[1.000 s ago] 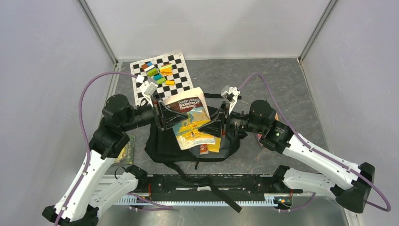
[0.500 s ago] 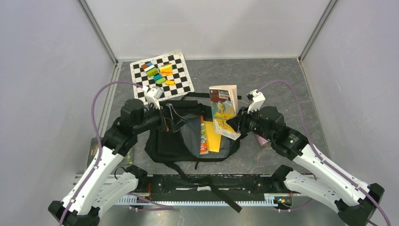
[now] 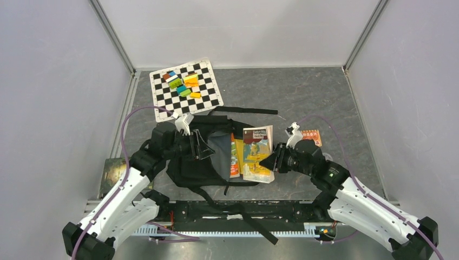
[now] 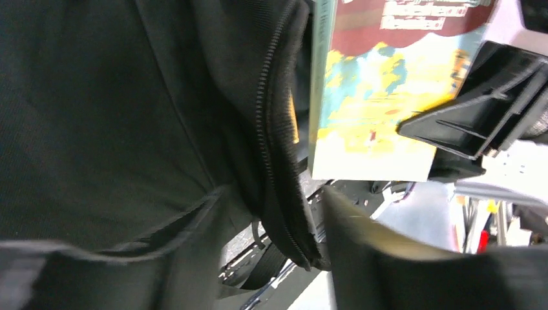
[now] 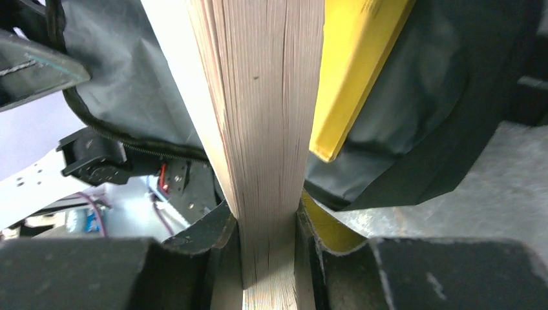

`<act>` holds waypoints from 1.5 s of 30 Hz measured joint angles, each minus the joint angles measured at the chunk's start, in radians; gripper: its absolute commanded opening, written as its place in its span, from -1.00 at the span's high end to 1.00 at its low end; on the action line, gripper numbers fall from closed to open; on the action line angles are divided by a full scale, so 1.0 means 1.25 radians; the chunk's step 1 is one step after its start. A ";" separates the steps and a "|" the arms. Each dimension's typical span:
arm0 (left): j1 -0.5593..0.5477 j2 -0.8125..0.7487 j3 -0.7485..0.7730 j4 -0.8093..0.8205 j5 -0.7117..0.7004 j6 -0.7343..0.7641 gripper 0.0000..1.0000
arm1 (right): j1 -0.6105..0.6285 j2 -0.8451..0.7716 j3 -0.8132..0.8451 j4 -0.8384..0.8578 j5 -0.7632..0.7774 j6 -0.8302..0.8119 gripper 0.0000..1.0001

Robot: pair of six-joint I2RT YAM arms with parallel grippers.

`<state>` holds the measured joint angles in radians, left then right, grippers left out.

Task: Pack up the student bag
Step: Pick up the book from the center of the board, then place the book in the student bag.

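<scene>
Student bag (image 3: 189,168) lies flat on the grey table (image 3: 303,92), in the middle and close in front of the two arm bases, with its mouth pulled open so the grey lining (image 3: 221,154) shows. One long strap trails toward the near edge.

The left gripper (image 3: 201,145) sits at the left side of the opening. In the left wrist view its jaws stand apart, with the zippered rim (image 4: 274,161) hanging loosely between them.

The right gripper (image 3: 270,161) is clenched on a paperback (image 3: 256,146), gripping its lower right corner. The right wrist view shows a finger on either side of the page block (image 5: 258,97). The paperback rests over the right side of the opening, cover up. Just left of it a yellow book (image 3: 240,157) stands inside the bag, beside another with an orange spine (image 3: 234,157).

A checkered mat (image 3: 162,103) carrying small coloured blocks (image 3: 181,84) lies at the far left, well apart from the right gripper.
</scene>
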<state>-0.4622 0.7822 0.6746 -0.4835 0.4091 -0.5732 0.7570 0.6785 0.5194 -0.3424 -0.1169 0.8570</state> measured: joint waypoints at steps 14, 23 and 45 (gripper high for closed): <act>0.000 0.037 0.077 0.042 0.127 0.009 0.96 | 0.002 -0.011 -0.078 0.131 -0.099 0.201 1.00; -0.004 0.036 0.084 0.054 0.164 0.015 0.96 | 0.028 0.049 -0.128 0.275 -0.086 0.261 1.00; -0.004 0.036 0.084 0.078 0.201 0.026 0.96 | 0.090 0.326 -0.119 0.481 -0.056 0.265 1.00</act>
<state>-0.4667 0.8272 0.7795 -0.3859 0.6609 -0.5411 0.8696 1.0855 0.3702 0.2588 -0.1867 1.1881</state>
